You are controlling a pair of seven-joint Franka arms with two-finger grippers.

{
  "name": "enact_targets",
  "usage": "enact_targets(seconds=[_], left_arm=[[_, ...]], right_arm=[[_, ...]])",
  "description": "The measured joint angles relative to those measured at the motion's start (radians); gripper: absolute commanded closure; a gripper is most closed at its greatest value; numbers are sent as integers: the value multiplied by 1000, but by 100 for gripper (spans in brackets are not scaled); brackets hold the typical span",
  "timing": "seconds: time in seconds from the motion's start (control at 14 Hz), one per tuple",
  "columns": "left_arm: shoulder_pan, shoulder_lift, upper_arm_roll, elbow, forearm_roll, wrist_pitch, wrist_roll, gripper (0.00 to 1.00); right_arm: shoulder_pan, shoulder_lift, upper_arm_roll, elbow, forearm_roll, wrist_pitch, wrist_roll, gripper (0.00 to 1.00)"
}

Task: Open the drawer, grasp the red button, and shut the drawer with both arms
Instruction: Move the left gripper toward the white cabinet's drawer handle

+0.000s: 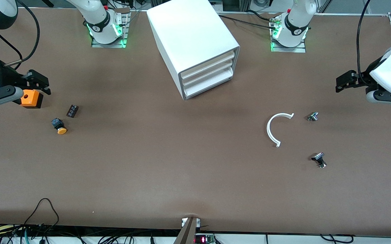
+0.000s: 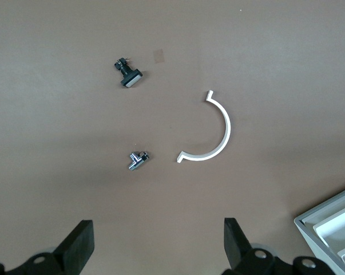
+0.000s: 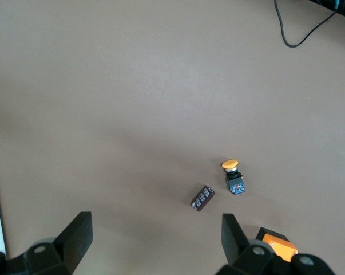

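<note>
While both grippers hang spread and empty, the left gripper (image 1: 340,82) well off from the cabinet (image 1: 195,44), the right gripper (image 1: 39,81) over the orange box (image 1: 32,98), the drawer (image 1: 209,86) sits shut, lowest. It looks light, stiff, slick; hook its front lip. No red button shows.

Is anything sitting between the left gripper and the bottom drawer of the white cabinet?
Nothing visible stands in the way. The left gripper, open, hangs over bare table at the left arm's end. The shut bottom drawer faces open tabletop; the white curved piece and two small metal parts lie nearer the front camera, off that line.
</note>
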Motion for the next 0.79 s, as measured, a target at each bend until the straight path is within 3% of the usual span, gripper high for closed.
enact_targets(seconds=[0.79], left_arm=[[-23, 28, -25, 0, -61, -1, 6, 0]], right_arm=[[0, 3, 2, 10, 2, 0, 0, 0]])
